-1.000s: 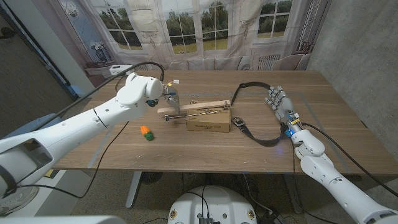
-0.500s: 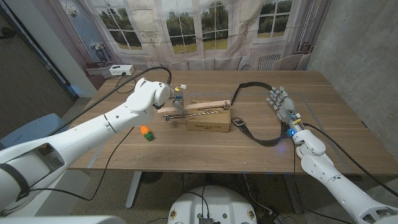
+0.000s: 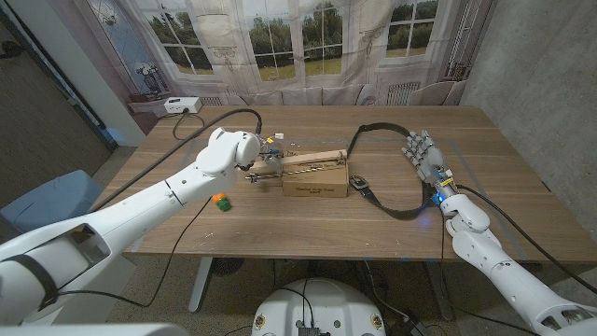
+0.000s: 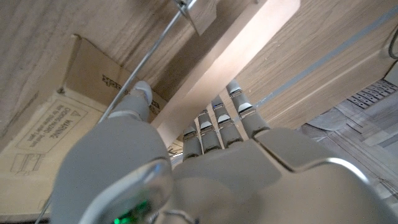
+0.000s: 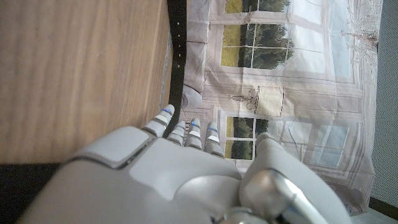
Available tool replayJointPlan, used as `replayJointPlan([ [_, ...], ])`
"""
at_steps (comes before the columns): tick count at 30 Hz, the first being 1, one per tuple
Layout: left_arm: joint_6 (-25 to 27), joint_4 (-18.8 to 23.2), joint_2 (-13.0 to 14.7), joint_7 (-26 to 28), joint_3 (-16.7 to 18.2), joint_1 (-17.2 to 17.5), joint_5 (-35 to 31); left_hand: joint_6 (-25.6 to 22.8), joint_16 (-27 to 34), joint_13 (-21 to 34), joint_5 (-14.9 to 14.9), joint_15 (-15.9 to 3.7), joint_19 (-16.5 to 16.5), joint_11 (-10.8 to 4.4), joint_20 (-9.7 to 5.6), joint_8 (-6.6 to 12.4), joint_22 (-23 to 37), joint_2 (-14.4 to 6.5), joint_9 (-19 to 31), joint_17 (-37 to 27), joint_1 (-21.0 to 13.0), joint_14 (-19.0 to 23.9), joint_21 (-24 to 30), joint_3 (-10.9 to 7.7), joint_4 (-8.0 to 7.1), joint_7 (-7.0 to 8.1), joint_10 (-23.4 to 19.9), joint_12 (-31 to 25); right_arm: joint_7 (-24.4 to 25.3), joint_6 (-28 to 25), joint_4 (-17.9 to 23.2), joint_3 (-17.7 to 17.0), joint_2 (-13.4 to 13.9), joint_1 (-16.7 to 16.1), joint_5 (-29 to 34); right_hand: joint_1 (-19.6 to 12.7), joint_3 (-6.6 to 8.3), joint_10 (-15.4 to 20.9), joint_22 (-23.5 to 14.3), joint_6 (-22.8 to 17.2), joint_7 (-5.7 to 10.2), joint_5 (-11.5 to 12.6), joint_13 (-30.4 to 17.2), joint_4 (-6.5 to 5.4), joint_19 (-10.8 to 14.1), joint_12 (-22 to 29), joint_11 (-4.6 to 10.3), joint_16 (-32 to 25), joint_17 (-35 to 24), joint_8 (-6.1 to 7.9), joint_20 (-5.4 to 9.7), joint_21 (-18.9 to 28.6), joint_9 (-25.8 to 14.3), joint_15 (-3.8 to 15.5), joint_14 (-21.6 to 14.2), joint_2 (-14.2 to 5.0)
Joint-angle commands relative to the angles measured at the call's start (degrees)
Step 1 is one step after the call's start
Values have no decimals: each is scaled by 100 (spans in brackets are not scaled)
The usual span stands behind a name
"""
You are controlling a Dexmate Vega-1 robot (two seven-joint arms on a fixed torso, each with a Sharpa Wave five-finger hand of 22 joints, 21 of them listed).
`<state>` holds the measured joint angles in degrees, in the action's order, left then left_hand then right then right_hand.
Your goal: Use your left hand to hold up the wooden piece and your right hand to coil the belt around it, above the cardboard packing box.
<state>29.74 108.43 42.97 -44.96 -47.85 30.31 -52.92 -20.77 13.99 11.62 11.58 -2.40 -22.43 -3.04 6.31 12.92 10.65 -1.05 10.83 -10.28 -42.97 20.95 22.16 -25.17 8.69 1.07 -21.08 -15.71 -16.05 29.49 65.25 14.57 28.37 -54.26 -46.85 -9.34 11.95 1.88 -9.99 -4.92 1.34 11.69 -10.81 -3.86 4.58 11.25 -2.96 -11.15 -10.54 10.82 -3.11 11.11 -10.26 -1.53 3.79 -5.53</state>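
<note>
A pale wooden piece (image 3: 315,159) lies across the top of the cardboard packing box (image 3: 315,185) at mid-table, with a thin metal rod (image 4: 148,51) along it. My left hand (image 3: 268,160) is at the piece's left end. In the left wrist view the wooden piece (image 4: 214,62) runs between the thumb and the straight fingers (image 4: 217,121), with the box (image 4: 46,127) beside it. The black belt (image 3: 396,203) loops from the box's right side round to my right hand (image 3: 423,157), which stands upright with its fingers apart and holds nothing. The belt (image 5: 177,50) lies just past its fingertips.
A small orange and green object (image 3: 220,200) lies left of the box. A white power strip (image 3: 182,105) sits at the far left corner, with a black cable (image 3: 210,117) running from it. The belt's buckle (image 3: 357,184) lies against the box's right end.
My left arm has reached rightward, bringing the hand from beside the wooden piece's left end onto it. The right hand, the belt and the box have stayed put.
</note>
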Motion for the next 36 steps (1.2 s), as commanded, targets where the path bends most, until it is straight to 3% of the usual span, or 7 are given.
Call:
replayJointPlan([
  [1,-123,-239,-116,870,72,162,928,-182,104,34,-34,-143,-215,-23,5,-5,-5,-262,31,-26,-278,372,62,-103,36,-43,-216,-75,-4,-36,-137,-22,5,74,12,34,14,19,-23,-7,27,34,-8,14,51,35,-8,-33,-9,0,-32,56,-10,2,-32,7],
  [8,99,-234,-109,1108,-57,127,878,-639,325,59,-112,-439,-1015,-39,-170,22,22,-1089,51,-63,-1009,1677,359,-864,-103,-141,-1059,-213,-6,-52,-167,-16,-1,112,22,40,13,23,-23,-5,30,34,-9,13,57,33,-23,-32,-10,-2,-44,56,-10,-5,-42,7],
  [16,360,-232,-130,1582,-156,156,656,-1519,1006,398,-107,-846,-2126,-180,-584,175,199,-1113,149,-471,-1319,3550,1234,-1599,-998,-351,-2217,-624,8,-92,-201,5,-1,167,51,47,12,17,-23,-1,31,34,-9,13,59,27,-7,-28,-11,-4,-52,55,-10,-9,-46,9],
  [23,607,-133,-149,2413,-87,428,391,-2120,2779,2559,-37,-987,-3395,-446,-1535,102,1315,-938,789,-2492,-1566,5687,3555,-1016,-939,-275,-3212,-2713,15,-110,-237,23,-4,218,79,52,12,23,-23,-2,36,34,-9,12,58,26,-13,-24,-12,-5,-53,53,-10,-10,-47,8],
  [26,653,-102,-168,2911,1,590,333,-2460,3538,3889,70,-963,-3359,-528,-1636,180,2036,-747,1099,-3342,-1315,5957,4505,-813,-1026,-308,-3306,-3697,12,-121,-256,29,-8,242,81,53,13,18,-23,-3,33,34,-9,13,55,23,-25,-22,-12,-4,-56,52,-10,-14,-47,7],
  [30,693,-27,-121,3094,-16,614,136,-2920,4367,5405,325,-912,-3334,-499,-1642,474,2425,-562,1525,-4301,-790,5971,5123,-770,-1552,-365,-3450,-4715,17,-135,-276,39,-8,277,97,54,14,21,-23,-6,32,34,-10,13,59,23,-30,-20,-12,-3,-57,52,-10,-14,-49,6],
  [36,758,41,-73,2864,-130,465,-366,-3010,4642,5934,480,-891,-3334,-538,-1646,679,2537,-530,1794,-4582,-653,5985,5325,-824,-1714,-324,-3557,-5188,173,-131,-241,85,37,327,265,49,20,25,-23,-10,26,35,-10,19,57,22,-39,-18,-10,-2,-51,50,-10,-21,-54,1],
])
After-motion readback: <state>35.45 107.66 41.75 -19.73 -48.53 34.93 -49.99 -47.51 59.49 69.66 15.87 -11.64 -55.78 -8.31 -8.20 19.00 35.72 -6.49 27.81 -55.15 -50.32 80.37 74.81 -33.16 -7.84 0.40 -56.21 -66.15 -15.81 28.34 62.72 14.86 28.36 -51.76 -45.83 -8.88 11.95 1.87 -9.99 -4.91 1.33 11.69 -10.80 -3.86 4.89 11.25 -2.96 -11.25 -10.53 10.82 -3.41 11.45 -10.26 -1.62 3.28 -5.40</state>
